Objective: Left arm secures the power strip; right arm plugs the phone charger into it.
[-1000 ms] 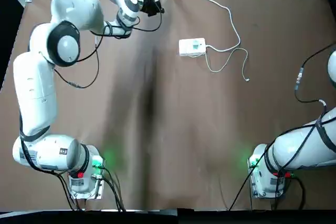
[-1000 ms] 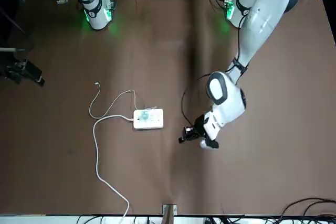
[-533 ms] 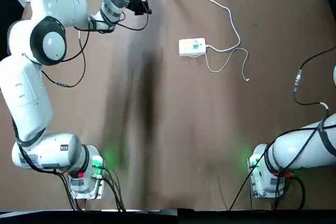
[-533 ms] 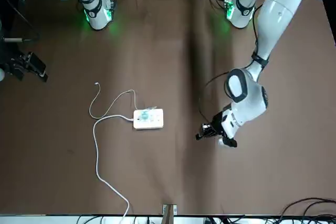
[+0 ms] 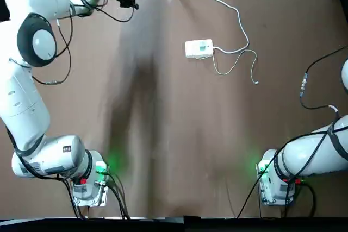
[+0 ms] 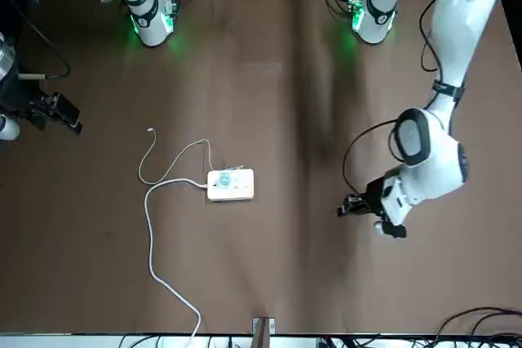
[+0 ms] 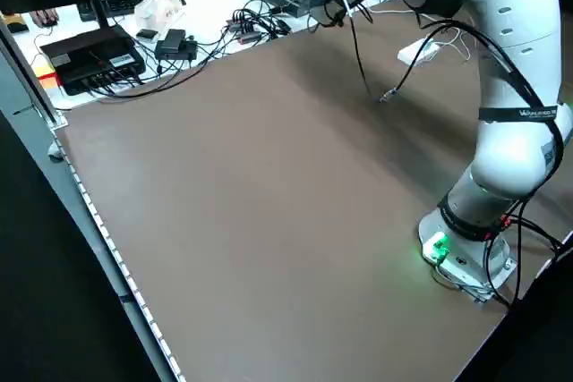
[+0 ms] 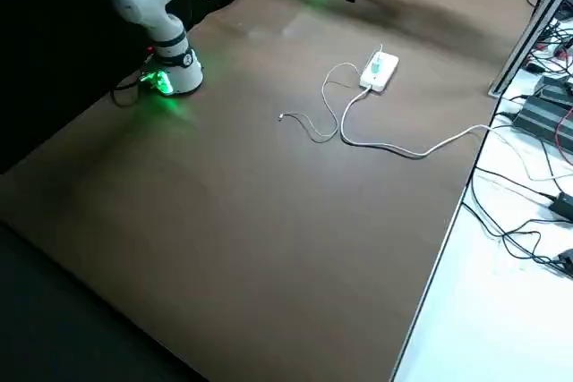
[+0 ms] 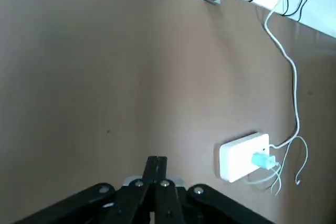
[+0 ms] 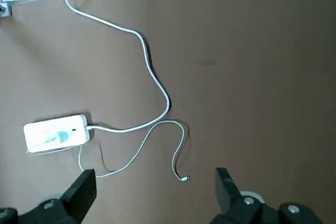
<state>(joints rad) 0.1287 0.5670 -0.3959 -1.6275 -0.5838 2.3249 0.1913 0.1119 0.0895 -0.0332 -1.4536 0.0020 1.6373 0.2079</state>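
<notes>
The left gripper [image 9: 157, 162], closed on nothing, has drawn farther off to the robot's left, leaving the power strip [image 9: 244, 156] unsecured, well apart on its right, with the phone charger [image 9: 263, 160] on its socket face; the plugging looks done. Beyond the strip, the right gripper [image 10: 156, 186] hangs wide open and empty, its spread fingers clear in its wrist view but out of the top view.

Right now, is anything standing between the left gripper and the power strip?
Nothing visible does: between the left gripper, off to the strip's left in the top view, and the power strip, I see only brown tabletop.
</notes>
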